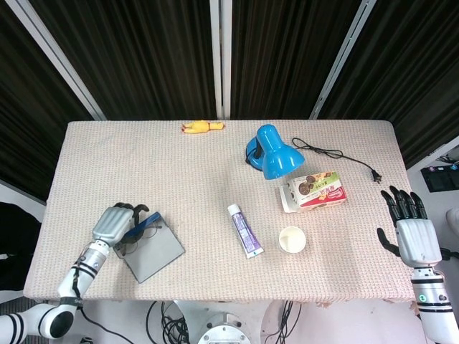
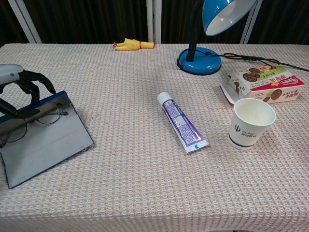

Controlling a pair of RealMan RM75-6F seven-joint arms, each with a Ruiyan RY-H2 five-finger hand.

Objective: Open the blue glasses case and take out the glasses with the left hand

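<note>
One open blue glasses case [image 2: 46, 137], glasses [image 2: 36, 121] inside, left hand [image 1: 115, 223] fingers curled on them, grip unclear

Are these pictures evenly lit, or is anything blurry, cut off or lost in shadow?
Head view: even, soft light, with only faint shadows under the lamp and paper cup; the curtains behind are nearly black. Chest view: sharp up close, but the lamp's shade is cropped at the top, and the left hand and open glasses case run off the left edge.
</note>
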